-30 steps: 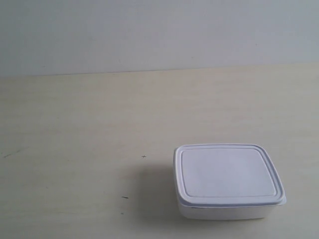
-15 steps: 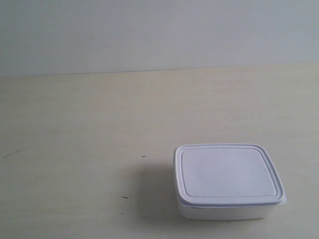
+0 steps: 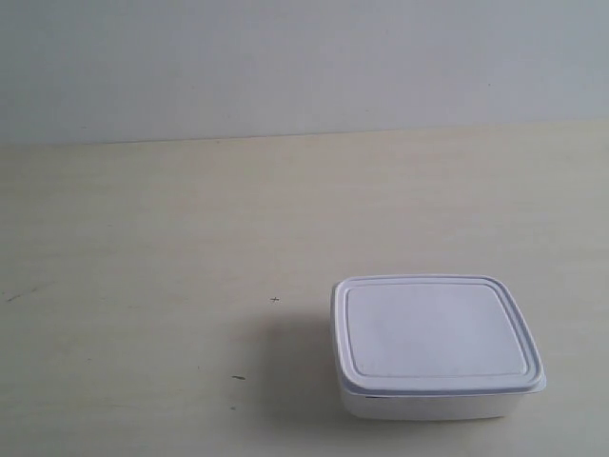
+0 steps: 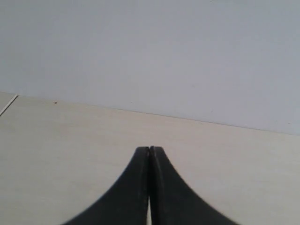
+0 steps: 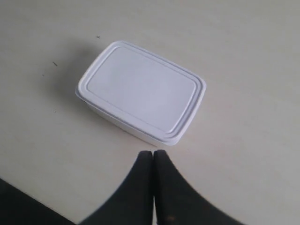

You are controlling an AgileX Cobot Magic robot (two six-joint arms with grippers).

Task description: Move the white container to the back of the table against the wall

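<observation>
Presently, right pincer [image 5: 153, 157]: clenched, both fingers pressed flat together with nothing between them. It hangs above the surface, tips aimed toward the white container.
Left pincer [image 4: 149, 149]: also clenched and empty. It faces the wall across bare surface, and the container does not appear in its view.
Contact: none. The white container [image 5: 140, 91] lies ahead of the right pincer's tips, apart from them.
White container, place: it rests flat on the surface [image 3: 143, 286], on the near side and toward the exterior view's right. It is well apart from the wall [image 3: 285, 67], with a broad stretch of bare surface between.
White container, attitude: upright, lid on and facing up, raised rim seated all round as far as can be seen.
Long axis: in the exterior view the container [image 3: 436, 343] runs left to right, roughly parallel to the line where surface meets wall. One long side faces the wall, the other the near edge.
Arms in exterior view: neither shows.
Done so far: by the look of things, nothing. The container is untouched and far from its goal.
Left to do: open a pincer — the right one is the closer — take hold of or push the box, bring it across to the far edge, and set it against the wall.
</observation>
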